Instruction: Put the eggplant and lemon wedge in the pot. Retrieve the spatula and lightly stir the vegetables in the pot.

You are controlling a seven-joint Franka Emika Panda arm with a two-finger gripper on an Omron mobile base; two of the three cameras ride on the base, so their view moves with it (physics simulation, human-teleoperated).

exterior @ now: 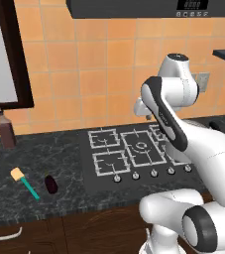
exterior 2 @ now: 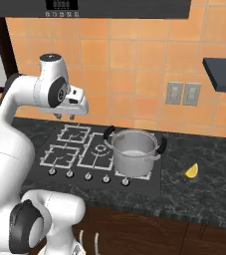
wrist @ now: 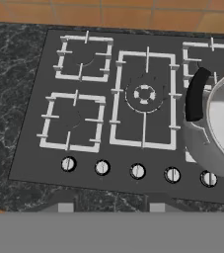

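The silver pot (exterior 2: 133, 152) with black side handles stands on the right-hand burners of the hob; in the hand view the pot (wrist: 221, 126) sits at the right edge. A yellow lemon wedge (exterior 2: 192, 171) lies on the dark counter to the right of the pot. Left of the hob, the dark purple eggplant (exterior: 50, 183) lies on the counter beside the spatula (exterior: 26, 182), which has a teal handle and a tan head. My gripper (exterior 2: 64, 116) hangs high near the hob's front edge, pointing down. It is open, with nothing between the fingers.
The black hob (exterior: 134, 149) has a row of knobs along its front edge. Two bottles (exterior: 0, 133) stand at the back left against the tiled wall. Wall outlets (exterior 2: 183, 93) and a dark shelf (exterior 2: 221, 67) sit at the right, and a hood hangs overhead.
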